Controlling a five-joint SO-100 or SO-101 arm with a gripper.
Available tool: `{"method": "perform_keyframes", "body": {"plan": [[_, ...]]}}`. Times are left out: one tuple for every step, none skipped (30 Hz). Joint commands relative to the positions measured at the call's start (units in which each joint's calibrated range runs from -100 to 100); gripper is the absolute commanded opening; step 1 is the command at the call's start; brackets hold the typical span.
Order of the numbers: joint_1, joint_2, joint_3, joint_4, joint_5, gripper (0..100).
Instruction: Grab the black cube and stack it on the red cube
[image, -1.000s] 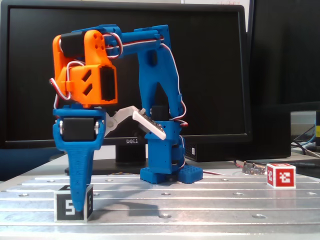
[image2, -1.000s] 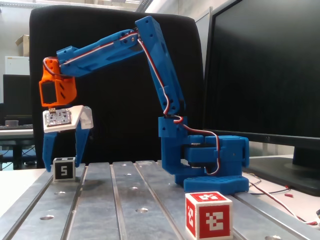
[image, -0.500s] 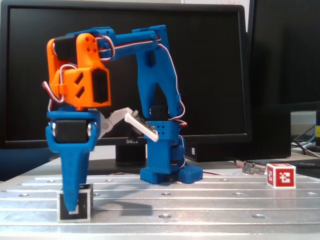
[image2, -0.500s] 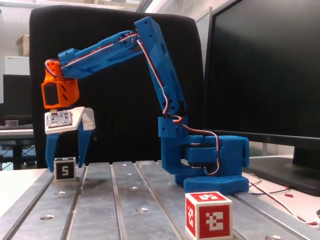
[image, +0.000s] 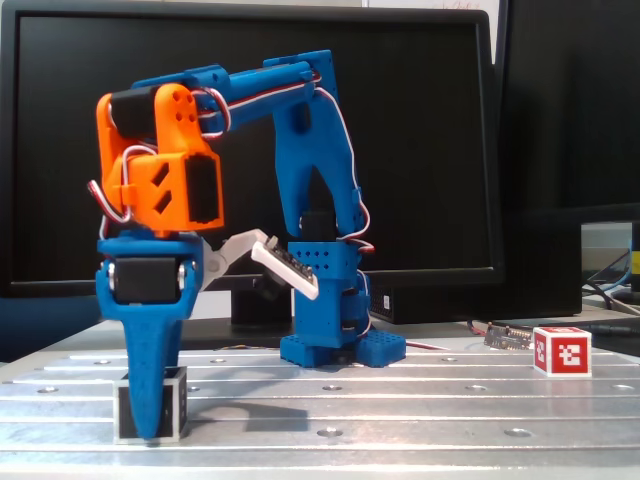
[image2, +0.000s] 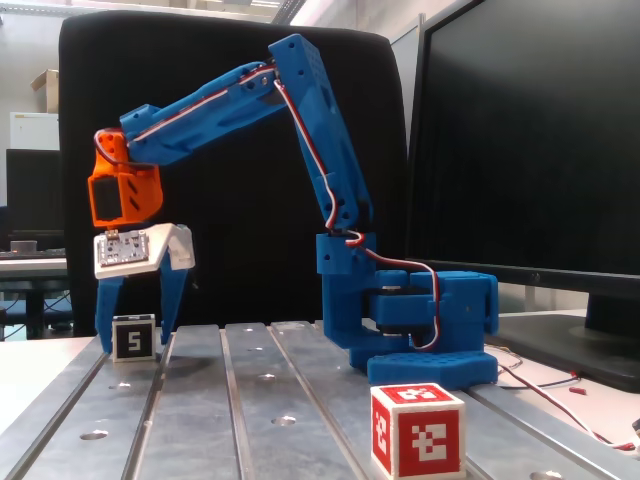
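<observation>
The black cube (image2: 133, 339), white-edged with a white 5, rests on the metal table at the left. My blue gripper (image2: 134, 343) is open and lowered around it, one finger on each side, with a small gap visible only at the right one. In the other fixed view, the near finger (image: 150, 370) covers most of the black cube (image: 176, 405), and the gripper (image: 150, 425) reaches down almost to the table. The red cube (image: 561, 351) with its white symbol sits far to the right, well away from the gripper. That red cube (image2: 417, 430) shows large in the foreground of a fixed view.
The arm's blue base (image: 342, 345) stands mid-table on the slotted aluminium plate (image: 400, 410). A dark monitor (image: 420, 140) fills the background. A small circuit board with wires (image: 505, 335) lies near the red cube.
The gripper has barely moved, and its open fingers still straddle the black cube. The black cube has shifted slightly; the red cube has not moved.
</observation>
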Motion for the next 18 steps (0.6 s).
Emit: {"method": "perform_keyframes", "body": {"plan": [[0.27, -0.86, -0.06, -0.47, -0.24, 22], [0.27, -0.77, -0.06, -0.47, -0.24, 22], [0.27, -0.77, -0.06, -0.47, -0.24, 22], [0.27, -0.69, -0.06, -0.47, -0.24, 22], [0.27, -0.69, -0.06, -0.47, -0.24, 22], [0.19, -0.69, -0.06, -0.47, -0.24, 22], [0.19, -0.69, -0.06, -0.47, -0.24, 22], [0.19, -0.69, -0.06, -0.47, -0.24, 22], [0.19, -0.69, -0.06, -0.47, -0.24, 22], [0.12, -0.77, -0.06, -0.47, -0.24, 22], [0.12, -0.86, -0.06, -0.47, -0.24, 22], [0.12, -0.86, -0.06, -0.47, -0.24, 22], [0.12, -0.86, -0.06, -0.47, -0.24, 22], [0.12, -0.94, -0.06, -0.47, -0.24, 22], [0.19, -1.02, -0.06, -0.47, -0.24, 22], [0.19, -1.02, -0.06, -0.47, -0.24, 22], [0.19, -1.11, -0.06, -0.47, -0.24, 22], [0.19, -1.11, -0.06, -0.47, -0.24, 22]]}}
